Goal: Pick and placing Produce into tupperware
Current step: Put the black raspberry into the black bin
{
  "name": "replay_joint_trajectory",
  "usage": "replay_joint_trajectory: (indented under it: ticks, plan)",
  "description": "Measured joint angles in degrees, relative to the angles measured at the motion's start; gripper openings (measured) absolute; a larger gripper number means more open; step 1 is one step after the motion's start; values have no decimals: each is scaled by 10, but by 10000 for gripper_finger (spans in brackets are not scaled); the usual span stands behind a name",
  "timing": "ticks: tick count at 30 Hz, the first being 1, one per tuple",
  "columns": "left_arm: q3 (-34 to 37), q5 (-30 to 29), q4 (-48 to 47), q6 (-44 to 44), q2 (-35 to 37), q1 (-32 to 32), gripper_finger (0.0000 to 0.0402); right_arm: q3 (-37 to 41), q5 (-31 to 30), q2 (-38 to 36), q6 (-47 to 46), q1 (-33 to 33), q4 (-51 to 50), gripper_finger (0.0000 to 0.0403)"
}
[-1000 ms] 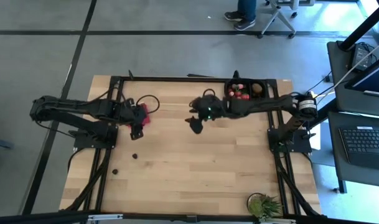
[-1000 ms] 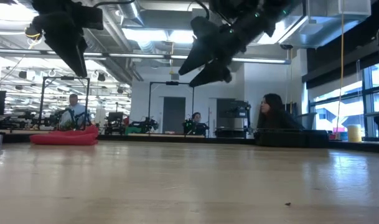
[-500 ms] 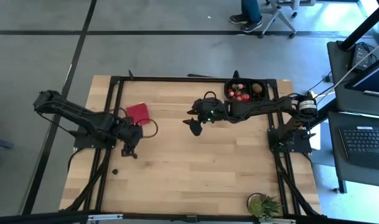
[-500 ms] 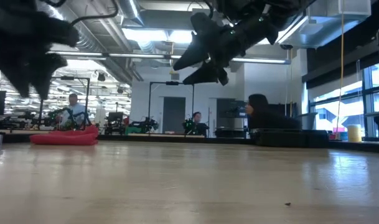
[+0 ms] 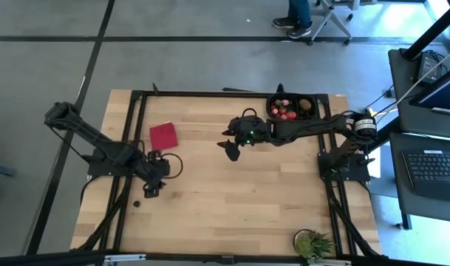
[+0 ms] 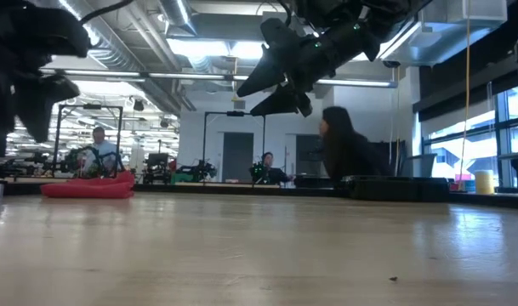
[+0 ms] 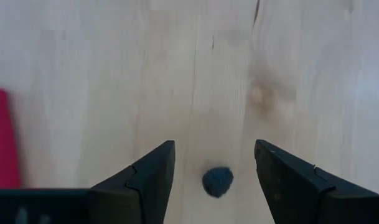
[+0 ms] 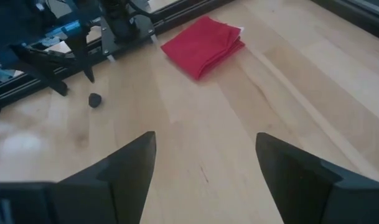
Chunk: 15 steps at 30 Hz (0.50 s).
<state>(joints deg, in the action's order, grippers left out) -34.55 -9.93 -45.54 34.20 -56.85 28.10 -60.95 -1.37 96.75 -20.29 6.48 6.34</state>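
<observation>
1. Left gripper, lower left of the high view, over bare wood below the red cloth. Fingers spread, nothing between them.
2. Left wrist view: a small dark round produce piece lies on the table in the gap between the two fingers, touching neither.
3. Second small dark piece lies on the wood further toward the lower left edge of the high view, apart from the gripper.
4. Right gripper, centre of the high view, raised above the table; low view shows it high in the upper middle of the frame. Fingers apart, empty.
5. Tupperware: black tray at the upper right of the table, against the frame rail. Holds several red pieces and one brown lump.
6. Right wrist view: folded red cloth at top centre, one dark piece at left on the wood.
7. Green plant at the lower right edge of the table.
8. Low view: people in the room behind the table.
</observation>
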Motion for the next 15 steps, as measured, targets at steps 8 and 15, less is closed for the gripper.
replay_joint_trajectory:
  ticks: [8, 15]
  plan:
    - [13, 0, 2, 62, -48, 45, 201, 0, 0, 0, 0, 0, -1, 278]
    - [13, 1, 2, 62, -120, 67, 199, 0, 0, 0, 0, 0, 0, 278]
